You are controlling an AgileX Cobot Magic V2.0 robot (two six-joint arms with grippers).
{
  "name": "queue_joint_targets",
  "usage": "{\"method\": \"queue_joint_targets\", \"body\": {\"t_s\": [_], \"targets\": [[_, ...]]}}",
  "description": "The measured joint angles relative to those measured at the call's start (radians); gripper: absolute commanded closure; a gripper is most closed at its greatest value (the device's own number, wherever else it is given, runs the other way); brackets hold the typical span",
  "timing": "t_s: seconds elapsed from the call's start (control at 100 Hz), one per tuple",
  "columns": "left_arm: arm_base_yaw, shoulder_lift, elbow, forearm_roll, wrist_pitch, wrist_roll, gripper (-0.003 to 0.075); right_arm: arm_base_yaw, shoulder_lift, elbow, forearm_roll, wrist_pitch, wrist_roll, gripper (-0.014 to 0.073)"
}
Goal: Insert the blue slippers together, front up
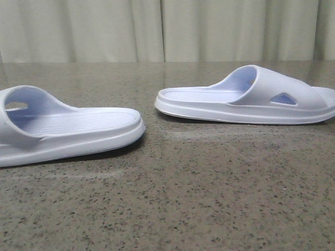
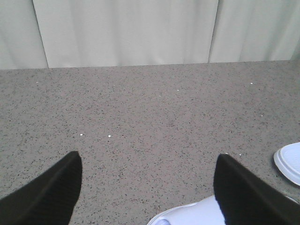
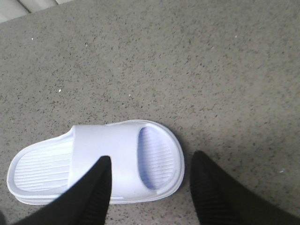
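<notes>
Two pale blue slippers lie sole-down on the speckled table. The left slipper [image 1: 68,128] is at the near left, its heel end pointing right. The right slipper [image 1: 246,97] is farther back on the right, its strap at the right end. Neither gripper shows in the front view. My left gripper [image 2: 149,157] is open and empty above the table; part of a slipper [image 2: 187,216] shows beside its right finger [image 2: 248,192], and the edge of the other slipper [image 2: 290,161] is at the frame side. My right gripper [image 3: 152,157] is open, its fingers either side of the toe end of a slipper [image 3: 117,154], not touching it.
The speckled grey-brown stone table [image 1: 209,198] fills the front view. A pale curtain [image 1: 167,29] hangs behind its far edge, and also shows in the left wrist view [image 2: 126,33].
</notes>
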Motion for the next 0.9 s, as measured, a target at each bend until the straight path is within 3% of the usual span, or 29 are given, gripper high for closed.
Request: {"method": "queue_joint_targets", "body": {"t_s": [0.35, 0.9], "targets": [[0.0, 0.0, 0.0, 0.0, 0.013, -0.002, 0.02, -0.057, 0.168, 0.0, 0.128, -0.016, 0.021, 0.027], [0.0, 0.0, 0.0, 0.0, 0.014, -0.002, 0.0201, -0.11, 0.202, 0.142, 0.289, -0.092, 0.031, 0.027]]}}
